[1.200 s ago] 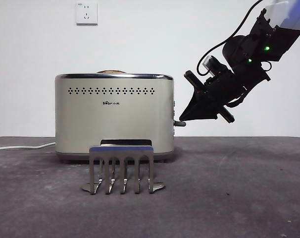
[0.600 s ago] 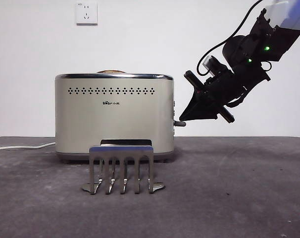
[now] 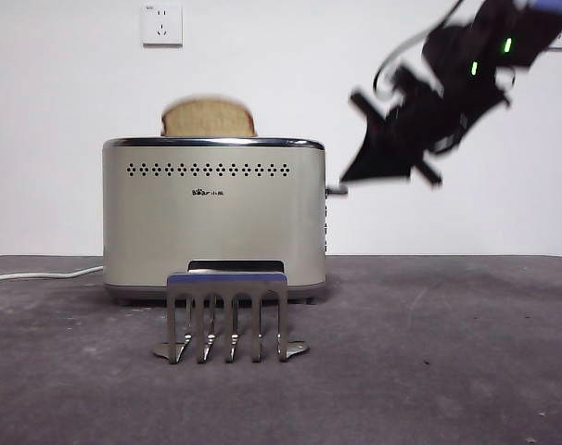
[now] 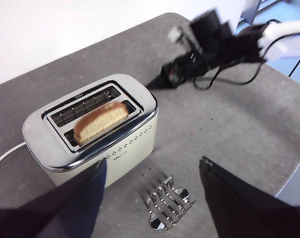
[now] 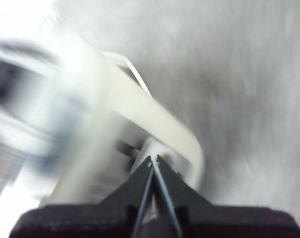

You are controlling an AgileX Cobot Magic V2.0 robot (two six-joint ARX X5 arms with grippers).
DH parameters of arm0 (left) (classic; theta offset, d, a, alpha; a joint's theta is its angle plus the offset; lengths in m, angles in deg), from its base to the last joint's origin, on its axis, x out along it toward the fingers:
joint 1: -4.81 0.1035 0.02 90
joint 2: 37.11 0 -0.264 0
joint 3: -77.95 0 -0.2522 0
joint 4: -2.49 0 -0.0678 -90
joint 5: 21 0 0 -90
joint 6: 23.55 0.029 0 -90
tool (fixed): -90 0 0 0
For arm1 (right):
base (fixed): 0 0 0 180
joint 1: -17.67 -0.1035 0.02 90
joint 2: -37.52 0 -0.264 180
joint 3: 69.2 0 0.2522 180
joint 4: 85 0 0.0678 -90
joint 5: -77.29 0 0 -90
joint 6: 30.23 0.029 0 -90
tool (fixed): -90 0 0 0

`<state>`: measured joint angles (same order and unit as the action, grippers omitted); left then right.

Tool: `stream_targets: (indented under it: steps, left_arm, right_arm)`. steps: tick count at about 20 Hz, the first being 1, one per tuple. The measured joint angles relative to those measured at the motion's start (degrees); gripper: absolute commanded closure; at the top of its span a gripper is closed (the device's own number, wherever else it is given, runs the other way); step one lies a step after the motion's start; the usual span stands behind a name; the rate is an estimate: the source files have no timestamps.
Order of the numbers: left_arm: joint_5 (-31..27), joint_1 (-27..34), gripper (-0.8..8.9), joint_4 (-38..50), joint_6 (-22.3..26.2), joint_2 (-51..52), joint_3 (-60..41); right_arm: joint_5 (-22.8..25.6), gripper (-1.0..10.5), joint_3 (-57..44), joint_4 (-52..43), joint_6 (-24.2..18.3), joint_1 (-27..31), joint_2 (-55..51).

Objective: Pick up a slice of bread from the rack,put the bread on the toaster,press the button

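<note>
The slice of bread (image 3: 208, 119) stands in the slot of the cream toaster (image 3: 214, 218), its rounded top well above the chrome rim. In the left wrist view the bread (image 4: 100, 120) sits in the nearer slot of the toaster (image 4: 125, 144). The button (image 3: 337, 189) sticks out high on the toaster's right side. My right gripper (image 3: 348, 176) is blurred, shut and empty, with its tip just above the button; its jaws meet at a point (image 5: 152, 159). The metal rack (image 3: 228, 315) stands empty in front of the toaster. My left gripper (image 4: 151, 166) is open and empty, high above the table.
A white power cord (image 3: 40, 273) runs left from the toaster along the dark table (image 3: 448, 352). A wall socket (image 3: 161, 24) is on the white wall behind. The rack also shows in the left wrist view (image 4: 167, 208).
The bread has risen out of the toaster slot. The button has moved up the toaster's side. My right gripper has moved up with it and is blurred by motion.
</note>
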<state>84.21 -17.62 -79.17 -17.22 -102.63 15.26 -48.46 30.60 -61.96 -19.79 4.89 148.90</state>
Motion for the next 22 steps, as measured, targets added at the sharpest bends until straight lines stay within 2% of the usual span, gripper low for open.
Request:
stream_targets:
  steps: [3, 5, 9, 17, 19, 22]
  left_arm:
    - [0.0, 0.0, 4.99, 0.0, 0.0, 0.0, 0.0]
    - [0.0, 0.0, 4.99, 0.0, 0.0, 0.0, 0.0]
    - [0.0, 0.0, 4.99, -1.6, 0.0, 0.0, 0.0]
    - [0.0, 0.0, 4.99, -5.2, 0.0, 0.0, 0.0]
    - [0.0, 0.0, 5.0, -6.6, 0.0, 0.0, 0.0]
    - [0.0, 0.0, 5.0, -8.5, 0.0, 0.0, 0.0]
  right_arm:
    - [0.0, 9.6, 0.6, 3.3, -0.4, 0.4, -8.3]
    - [0.0, 9.6, 0.7, 9.4, -1.6, 0.4, -13.6]
    - [0.0, 9.6, 0.7, 27.6, -7.4, 0.3, -24.2]
    - [-0.2, 9.6, 0.7, 55.2, -18.4, -0.8, -38.0]
    - [-0.2, 9.6, 0.7, 60.5, -20.5, -0.8, -41.4]
    - [-0.2, 9.6, 0.7, 63.2, -22.6, -0.8, -45.5]
